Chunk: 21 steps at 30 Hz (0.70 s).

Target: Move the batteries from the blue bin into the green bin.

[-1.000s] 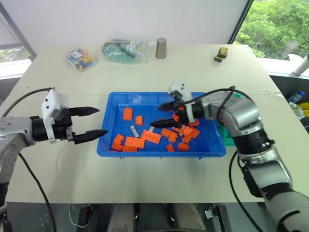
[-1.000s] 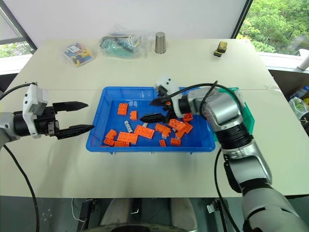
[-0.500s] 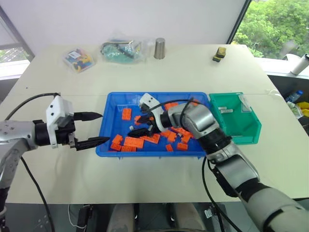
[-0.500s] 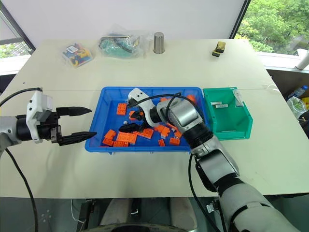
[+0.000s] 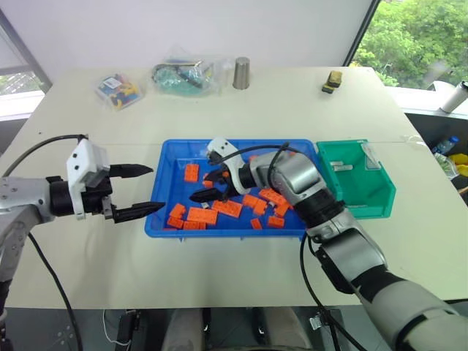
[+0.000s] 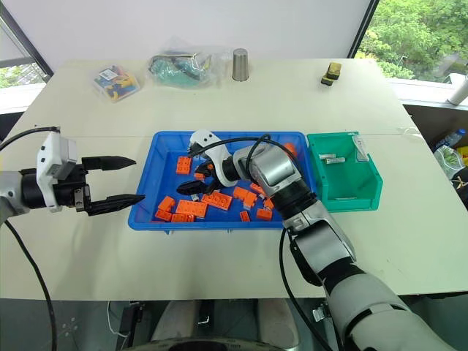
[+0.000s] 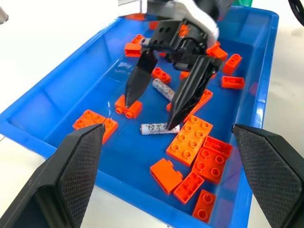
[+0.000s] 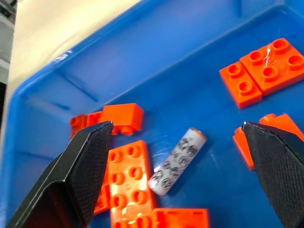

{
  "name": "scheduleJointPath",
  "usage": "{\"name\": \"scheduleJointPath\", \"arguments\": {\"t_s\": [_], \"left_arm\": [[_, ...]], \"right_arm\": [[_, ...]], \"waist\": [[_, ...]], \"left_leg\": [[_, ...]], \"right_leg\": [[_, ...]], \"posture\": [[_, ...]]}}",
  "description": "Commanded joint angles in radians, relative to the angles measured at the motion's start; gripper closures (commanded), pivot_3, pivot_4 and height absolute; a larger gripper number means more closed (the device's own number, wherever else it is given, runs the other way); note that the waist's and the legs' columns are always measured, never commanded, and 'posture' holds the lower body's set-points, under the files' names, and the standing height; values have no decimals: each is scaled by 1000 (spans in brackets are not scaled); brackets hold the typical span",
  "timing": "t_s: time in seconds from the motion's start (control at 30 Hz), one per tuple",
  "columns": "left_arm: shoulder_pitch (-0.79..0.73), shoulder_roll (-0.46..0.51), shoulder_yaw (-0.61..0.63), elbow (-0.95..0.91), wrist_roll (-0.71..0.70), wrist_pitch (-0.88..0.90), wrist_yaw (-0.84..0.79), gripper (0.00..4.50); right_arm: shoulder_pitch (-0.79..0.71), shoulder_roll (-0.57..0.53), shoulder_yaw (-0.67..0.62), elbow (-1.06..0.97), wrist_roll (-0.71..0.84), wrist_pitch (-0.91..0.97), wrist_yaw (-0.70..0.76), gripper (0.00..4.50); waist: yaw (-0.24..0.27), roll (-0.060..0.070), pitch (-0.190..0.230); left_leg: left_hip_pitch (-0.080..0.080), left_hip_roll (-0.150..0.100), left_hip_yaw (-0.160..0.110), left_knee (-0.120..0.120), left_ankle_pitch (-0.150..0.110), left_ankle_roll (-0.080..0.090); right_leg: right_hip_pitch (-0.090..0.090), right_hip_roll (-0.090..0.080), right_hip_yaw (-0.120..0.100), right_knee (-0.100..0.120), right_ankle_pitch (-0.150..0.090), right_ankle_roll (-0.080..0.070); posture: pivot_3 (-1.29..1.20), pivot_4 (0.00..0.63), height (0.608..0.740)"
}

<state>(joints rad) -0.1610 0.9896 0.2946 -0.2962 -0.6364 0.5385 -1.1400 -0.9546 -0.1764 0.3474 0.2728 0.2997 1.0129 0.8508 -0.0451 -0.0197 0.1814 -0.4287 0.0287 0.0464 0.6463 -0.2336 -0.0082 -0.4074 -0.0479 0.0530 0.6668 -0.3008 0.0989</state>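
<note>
The blue bin (image 5: pixel 219 230) lies mid-table with orange bricks (image 5: pixel 205 216) scattered in it. In the left wrist view, two batteries show on its floor: one (image 7: pixel 153 128) lies at a fingertip of my right gripper (image 7: pixel 149 116), the other (image 7: pixel 164 89) sits further back between its fingers. My right gripper (image 5: pixel 200 188) is open, low over the bin's left half, holding nothing. In the right wrist view a battery (image 8: pixel 176 161) lies between the spread fingers. My left gripper (image 5: pixel 156 189) hangs open just outside the bin's left wall. The green bin (image 5: pixel 365 197), right of the blue one, holds batteries (image 5: pixel 342 167).
A metal cup (image 5: pixel 243 73), a clear bag of dark parts (image 5: pixel 186 75) and a bag of coloured pieces (image 5: pixel 121 89) stand along the far edge. A small yellow-black item (image 5: pixel 335 80) sits far right. Bare table lies in front of both bins.
My right gripper swept left across the blue bin and dropped lower, ending over the batteries, still open. The left gripper stayed in place.
</note>
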Motion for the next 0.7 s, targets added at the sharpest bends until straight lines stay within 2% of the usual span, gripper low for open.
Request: {"name": "scheduleJointPath", "arguments": {"t_s": [0.03,0.27,0.43,0.6,0.7], "left_arm": [[-16,4,20,-10,-8,-14,-4,0],[-45,2,-4,8,5,-27,-11,0],[-65,2,-9,9,5,-19,-9,0],[-50,7,4,1,5,-20,-12,0],[-51,7,8,0,5,-19,-9,0]], "right_arm": [[35,-11,-8,-134,33,72,-11,30],[67,26,13,-67,7,38,-48,30],[10,67,-41,102,-12,-37,-88,30],[-1,59,-4,220,-63,-128,-61,30],[23,52,30,208,-87,-151,-37,852]], "waist": [[0,0,0],[-2,0,0],[-3,0,0],[-1,0,0],[-2,0,0]], "left_leg": [[0,0,0,0,0,0],[0,0,0,-1,0,0],[0,0,0,-1,0,0],[0,0,0,-1,0,0],[0,0,0,-1,0,0]], "right_leg": [[0,0,0,0,0,0],[-1,0,0,0,0,-1],[-1,0,0,0,0,-1],[0,-1,0,-1,0,-1],[0,-1,0,-1,0,-1]], "posture": [[0,150,739],[0,150,739],[0,150,739],[0,150,739],[0,150,739]]}}
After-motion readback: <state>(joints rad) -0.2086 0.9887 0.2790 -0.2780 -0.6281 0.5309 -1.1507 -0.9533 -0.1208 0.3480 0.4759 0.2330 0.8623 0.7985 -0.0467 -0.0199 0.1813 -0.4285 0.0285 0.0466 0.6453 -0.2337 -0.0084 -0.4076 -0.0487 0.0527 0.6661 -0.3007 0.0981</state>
